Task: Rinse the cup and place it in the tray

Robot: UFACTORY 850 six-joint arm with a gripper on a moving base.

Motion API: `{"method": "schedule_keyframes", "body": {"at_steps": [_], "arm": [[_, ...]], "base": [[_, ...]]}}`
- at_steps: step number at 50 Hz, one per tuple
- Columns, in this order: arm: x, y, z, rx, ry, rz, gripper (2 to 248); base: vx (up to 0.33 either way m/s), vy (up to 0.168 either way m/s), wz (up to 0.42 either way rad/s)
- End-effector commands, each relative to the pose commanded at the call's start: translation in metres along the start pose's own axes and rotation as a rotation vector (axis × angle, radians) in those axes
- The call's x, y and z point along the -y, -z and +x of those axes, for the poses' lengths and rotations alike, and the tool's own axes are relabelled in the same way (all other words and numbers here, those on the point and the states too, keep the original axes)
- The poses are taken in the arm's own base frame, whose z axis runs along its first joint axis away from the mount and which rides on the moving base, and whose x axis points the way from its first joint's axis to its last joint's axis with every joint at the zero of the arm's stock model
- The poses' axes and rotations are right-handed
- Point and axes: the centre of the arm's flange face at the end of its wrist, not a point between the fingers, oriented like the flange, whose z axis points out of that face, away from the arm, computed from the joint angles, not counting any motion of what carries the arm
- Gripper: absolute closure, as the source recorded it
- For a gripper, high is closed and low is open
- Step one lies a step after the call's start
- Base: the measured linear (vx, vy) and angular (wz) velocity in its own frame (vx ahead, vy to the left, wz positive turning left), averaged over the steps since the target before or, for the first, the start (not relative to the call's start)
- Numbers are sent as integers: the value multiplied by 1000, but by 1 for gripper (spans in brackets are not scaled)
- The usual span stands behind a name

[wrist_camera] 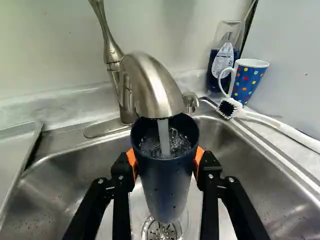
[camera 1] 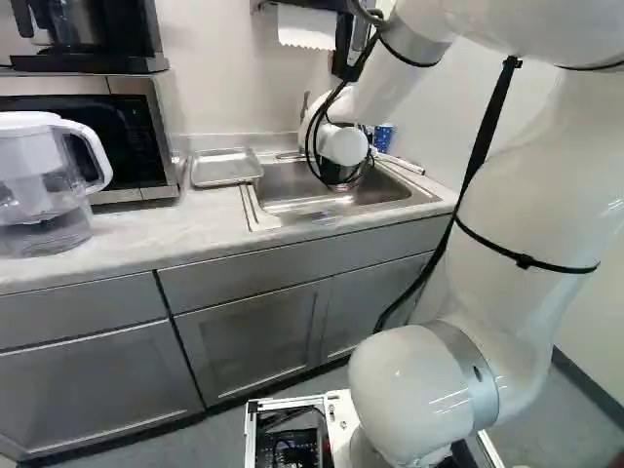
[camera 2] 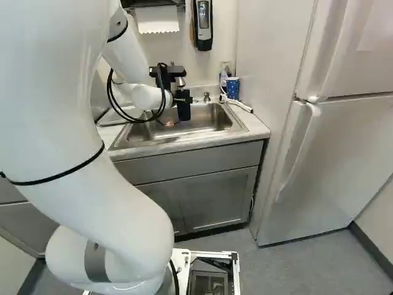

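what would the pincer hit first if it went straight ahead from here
Probably the faucet, which stands ahead with its spout over the cup in the pincer; depth is unclear, so the sink's back rim could come first.

No readable text, a white label [wrist_camera: 222, 61] on the bottle [wrist_camera: 214, 86], its print seemingly too small

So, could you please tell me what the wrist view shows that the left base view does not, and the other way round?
Only the wrist view: the water running from the faucet into the cup, and the drain.

Only the left base view: the pitcher, the microwave, the paper towels and the cabinets.

Both: the sink, the tray and the dotted mug.
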Motion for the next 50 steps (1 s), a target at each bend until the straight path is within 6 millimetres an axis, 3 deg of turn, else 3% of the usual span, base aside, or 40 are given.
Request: {"method": "schedule_keyframes", "body": {"at_steps": [14, 50], "arm": [[5, 3, -1, 0, 4, 11, 125], [49, 40, -9, -7, 38, 116, 125]], "base": [[0, 0, 0], [0, 0, 0]]}}
